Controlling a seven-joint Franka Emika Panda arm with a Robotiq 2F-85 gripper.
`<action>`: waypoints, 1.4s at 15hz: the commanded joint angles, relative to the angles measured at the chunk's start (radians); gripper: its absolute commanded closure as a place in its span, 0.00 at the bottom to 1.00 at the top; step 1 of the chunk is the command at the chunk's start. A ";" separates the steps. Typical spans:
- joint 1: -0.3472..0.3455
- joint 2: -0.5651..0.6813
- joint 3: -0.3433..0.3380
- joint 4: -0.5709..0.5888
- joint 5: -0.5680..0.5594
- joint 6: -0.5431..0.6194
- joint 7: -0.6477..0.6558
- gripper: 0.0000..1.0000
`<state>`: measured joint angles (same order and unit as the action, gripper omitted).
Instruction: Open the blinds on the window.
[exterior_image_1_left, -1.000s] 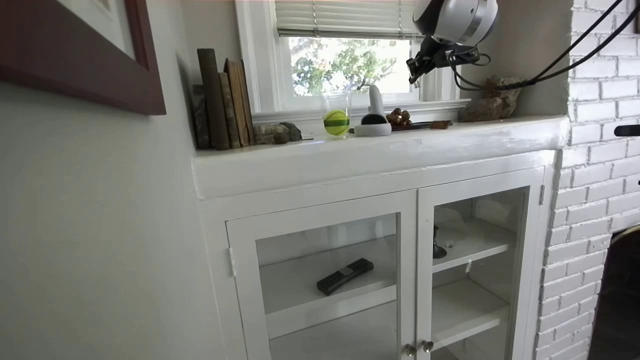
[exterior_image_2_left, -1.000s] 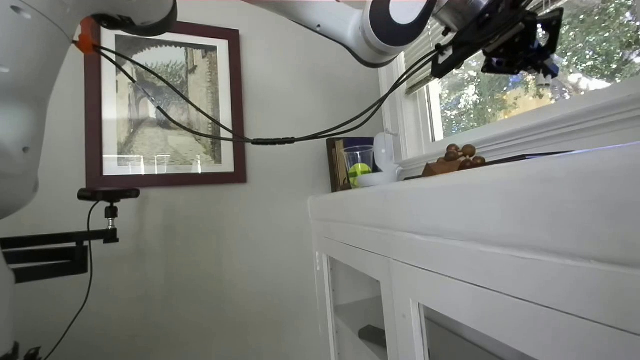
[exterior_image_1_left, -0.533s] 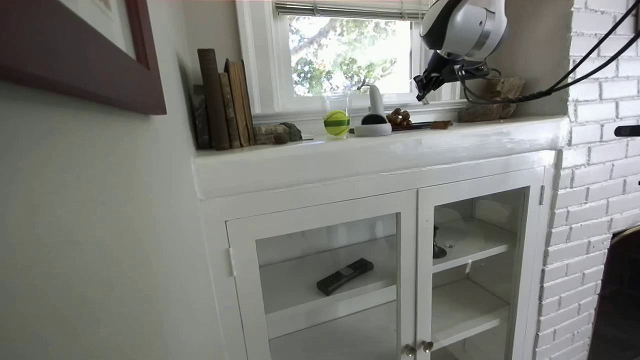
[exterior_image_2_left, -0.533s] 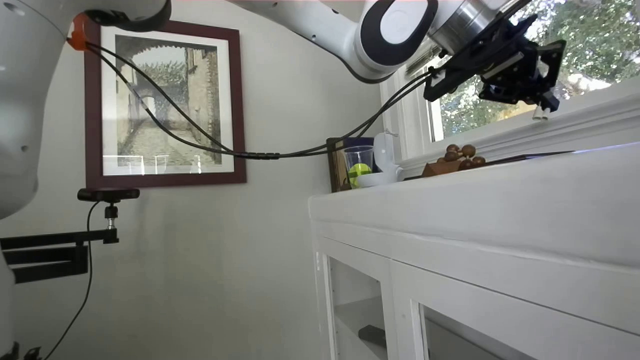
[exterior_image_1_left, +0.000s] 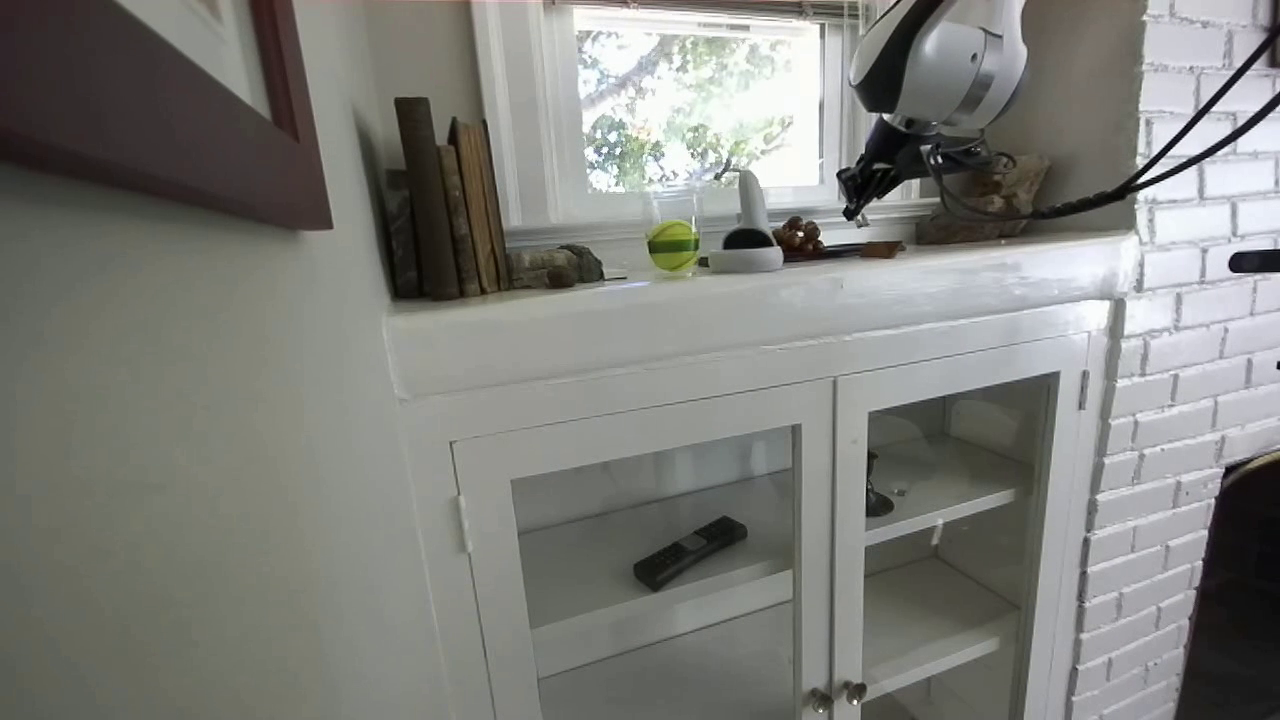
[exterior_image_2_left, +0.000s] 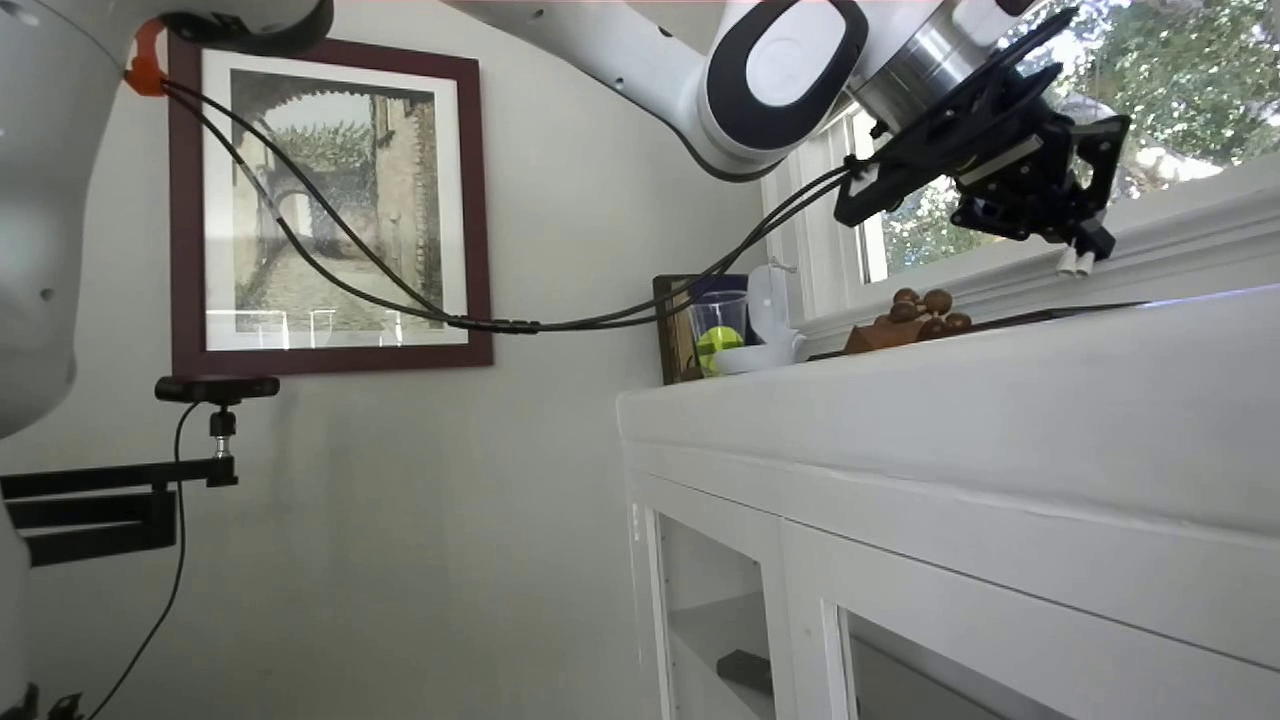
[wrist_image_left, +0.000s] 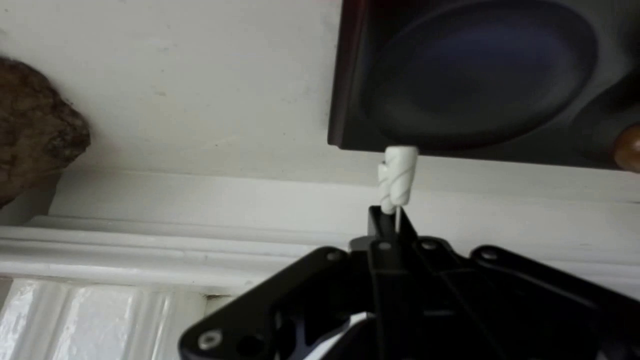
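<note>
The white slatted blinds (exterior_image_1_left: 720, 7) show only as a thin band at the top of the window (exterior_image_1_left: 700, 110) in an exterior view, with green foliage through the glass below. The window also shows in the other exterior camera's picture (exterior_image_2_left: 1190, 110), where the blinds are mostly hidden behind the arm. My gripper (wrist_image_left: 392, 220) is shut on the thin pull cord, whose two white tassels (wrist_image_left: 400, 175) hang just past the fingertips. The gripper is in front of the window's lower right side, above the sill, in an exterior view (exterior_image_1_left: 855, 203); it also shows here (exterior_image_2_left: 1095, 235) with the tassels below it.
On the white sill (exterior_image_1_left: 760, 300) stand books (exterior_image_1_left: 450, 210), a cup with a yellow-green ball (exterior_image_1_left: 673, 240), a white device (exterior_image_1_left: 748, 240), brown balls (exterior_image_1_left: 797, 235), a dark tray (wrist_image_left: 475, 80) and a rock (wrist_image_left: 35, 125). Glass-door cabinets lie below. A framed picture (exterior_image_2_left: 330, 210) hangs on the wall.
My gripper has moved down, and slightly to the right in an exterior view, with the cord. The blinds' bottom edge has risen to the top of that view, uncovering more glass.
</note>
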<state>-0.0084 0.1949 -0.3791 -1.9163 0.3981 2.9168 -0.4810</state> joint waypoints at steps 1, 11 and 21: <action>0.013 -0.030 -0.012 -0.062 -0.028 -0.029 0.016 1.00; 0.032 -0.024 -0.063 -0.029 -0.092 -0.017 0.037 1.00; -0.149 -0.060 0.093 -0.014 -0.380 -0.032 0.237 0.25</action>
<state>-0.1171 0.1728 -0.3227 -1.9257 0.0867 2.9147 -0.3021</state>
